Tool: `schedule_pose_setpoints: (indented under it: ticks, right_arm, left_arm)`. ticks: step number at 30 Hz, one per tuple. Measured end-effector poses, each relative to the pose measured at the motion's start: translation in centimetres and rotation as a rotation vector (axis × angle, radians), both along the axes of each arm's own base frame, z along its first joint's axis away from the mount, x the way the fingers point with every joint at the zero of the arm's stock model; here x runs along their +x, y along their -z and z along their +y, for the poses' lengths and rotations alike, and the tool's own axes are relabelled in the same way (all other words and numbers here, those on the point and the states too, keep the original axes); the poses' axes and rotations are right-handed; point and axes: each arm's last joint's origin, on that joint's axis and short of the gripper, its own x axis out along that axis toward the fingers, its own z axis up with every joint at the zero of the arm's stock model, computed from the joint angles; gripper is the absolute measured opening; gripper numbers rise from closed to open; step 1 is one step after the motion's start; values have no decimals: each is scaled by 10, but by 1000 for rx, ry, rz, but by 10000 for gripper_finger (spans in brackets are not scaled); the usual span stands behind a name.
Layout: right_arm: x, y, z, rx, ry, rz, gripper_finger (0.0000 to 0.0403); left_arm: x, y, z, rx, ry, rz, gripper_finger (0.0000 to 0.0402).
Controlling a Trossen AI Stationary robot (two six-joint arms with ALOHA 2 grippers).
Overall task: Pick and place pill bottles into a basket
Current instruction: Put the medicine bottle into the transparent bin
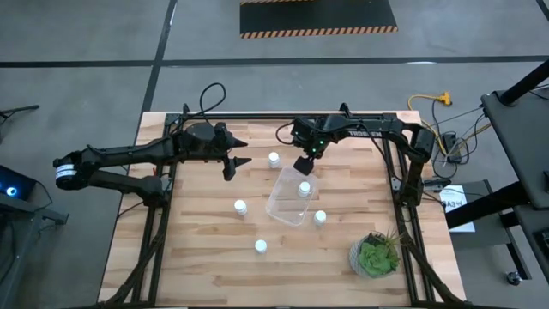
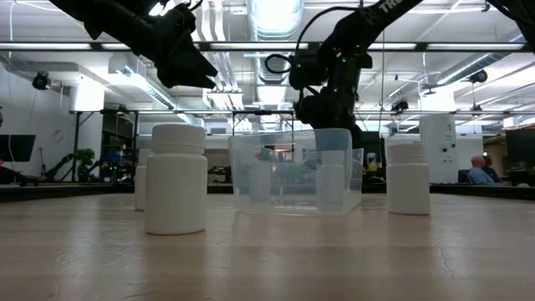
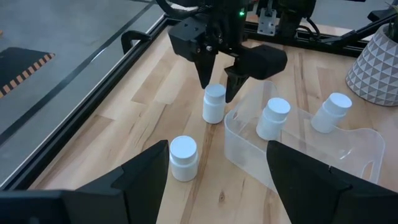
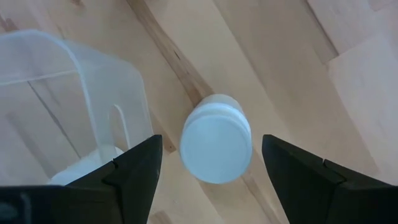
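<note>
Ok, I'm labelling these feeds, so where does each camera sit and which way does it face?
High: overhead, straight down; both arms, clear rectangular plastic bin.
Low: tabletop height, level across; arms drop from above.
Left wrist: past own fingers toward right end effector.
Right wrist: down between open fingers at small white capped pill bottle.
Shared: left wrist shows that same bottle.

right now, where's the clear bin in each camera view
High view: clear bin at table centre, set at an angle.
Low view: middle of the picture, see-through, between two nearer bottles.
Left wrist view: right of centre, ahead of that arm's own fingers.
Right wrist view: one rounded corner, upper left.
Shared landmark: the right gripper, open over a pill bottle standing just outside the bin's corner.
</note>
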Motion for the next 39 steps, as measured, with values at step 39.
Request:
schedule_pose_setpoints:
  ticks: [39]
  right_arm:
    - [1,6,0,-7,-5,-26,149]
  left_arm:
    - [0,0,0,0,0,0,254]
